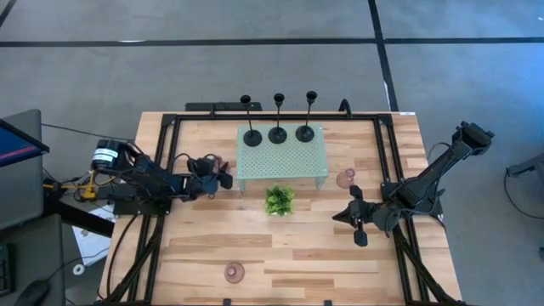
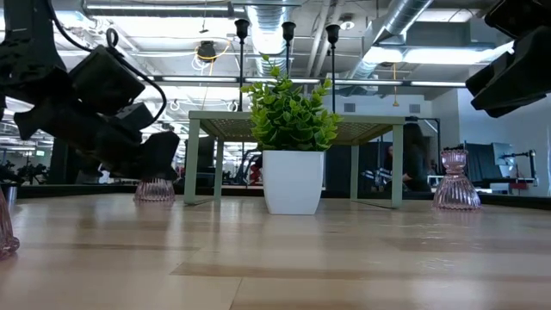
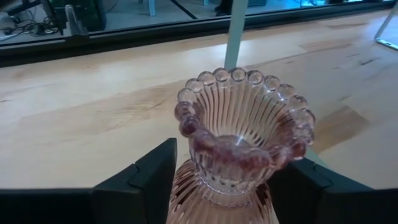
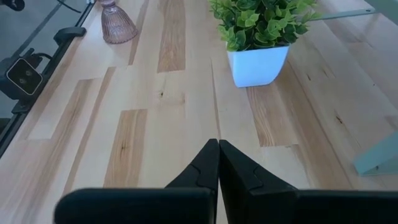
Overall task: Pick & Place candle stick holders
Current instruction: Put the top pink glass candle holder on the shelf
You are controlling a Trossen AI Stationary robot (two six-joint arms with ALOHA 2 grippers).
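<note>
Three black thin-stemmed candle stick holders [image 1: 278, 119] already up on the mint-green perforated metal stand [image 1: 281, 156]; three squat pink ribbed-glass holders remaining at table level. One at the near table edge [image 1: 234, 273], one just right of the stand [image 1: 345, 178], one between the left gripper's [image 3: 230, 180] fingers [image 3: 146, 177] beside the stand's left end.

Left jaws around that glass holder [image 3: 239, 137], straddling its waist; full clamp vs. light contact not clear, looks like a hold. Best handled with grip kept low on the waist, below the beaded rim, lifted straight up and kept upright before any sideways move toward the stand. Slippery ribbed glass, so no tilt.

Right gripper [image 4: 217, 163] pressed closed, empty, parked over bare wooden table [image 1: 374, 255] near the small green plant in a white pot [image 4: 258, 37].

Left wrist view alone shows jaw placement on the glass. Low view has the holder mostly hidden behind the arm, but confirms its base [image 2: 155, 191] on or very near the table. High view alone gives the count and layout.
</note>
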